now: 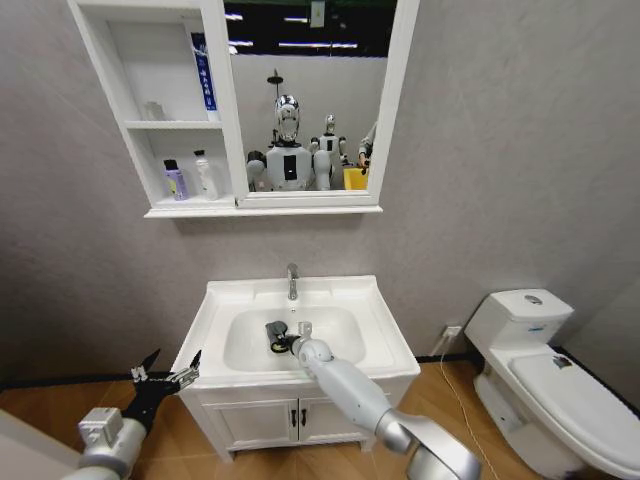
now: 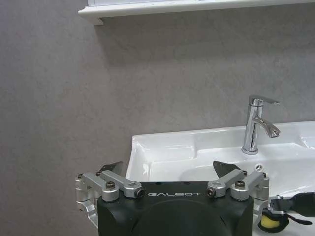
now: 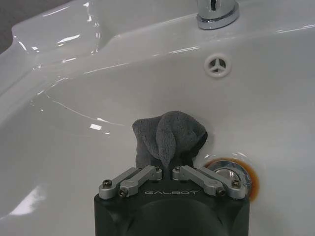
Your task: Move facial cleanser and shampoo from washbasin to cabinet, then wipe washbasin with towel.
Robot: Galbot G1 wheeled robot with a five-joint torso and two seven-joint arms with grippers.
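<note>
- Left gripper (image 1: 168,377) is hanging with fingers apart, just beside the basin's (image 1: 385,325) left edge.
- Right gripper (image 3: 167,164) is clamping the towel (image 3: 170,135) inside the bowl, the drain (image 3: 231,172) just beside it.
- Risk: the bunched towel could be slipping free on the wet glaze.
- Grey wall, toilet (image 1: 545,375) to the right.

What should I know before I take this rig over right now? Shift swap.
Right pincer: shut on the towel, down in the washbasin bowl beside the drain.
Left pincer: open, holding nothing, parked off the basin's left front corner.
Two bottles stand on the cabinet lower shelf; none on the basin.
Done: bottles moved.
Left: wiping the basin.
</note>
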